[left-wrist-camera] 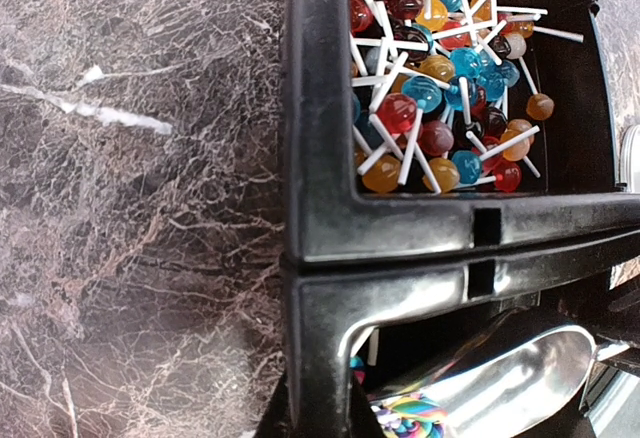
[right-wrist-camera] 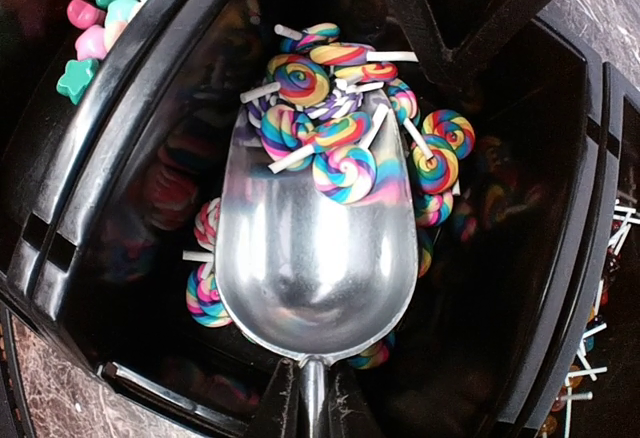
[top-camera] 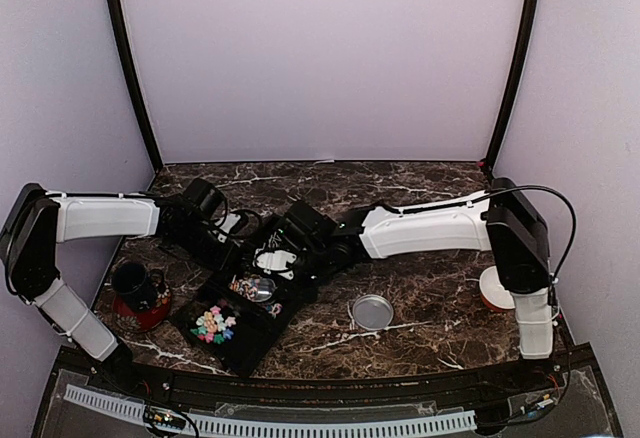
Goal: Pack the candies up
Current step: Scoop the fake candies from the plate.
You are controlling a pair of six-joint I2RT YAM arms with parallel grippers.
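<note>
The candies lie sorted in a black compartment tray [top-camera: 246,356]. Pastel star sweets [top-camera: 213,323] fill its near compartment and show again, star sweets [right-wrist-camera: 88,20], at the top left of the right wrist view. Rainbow swirl lollipops [right-wrist-camera: 440,163] fill the middle compartment, and round lollipops [left-wrist-camera: 440,88] the far one. My right gripper [right-wrist-camera: 312,403] is shut on the handle of a metal scoop [right-wrist-camera: 315,248]. The scoop rests low in the swirl compartment with several swirl lollipops [right-wrist-camera: 330,153] at its front lip. My left gripper [left-wrist-camera: 335,413] is shut on the tray's side wall [left-wrist-camera: 400,228].
A round metal lid [top-camera: 372,311] lies on the marble to the right of the tray. A dark mug-like vessel [top-camera: 140,293] stands left of the tray, beside the left arm. A red and white object [top-camera: 493,293] sits behind the right arm's base.
</note>
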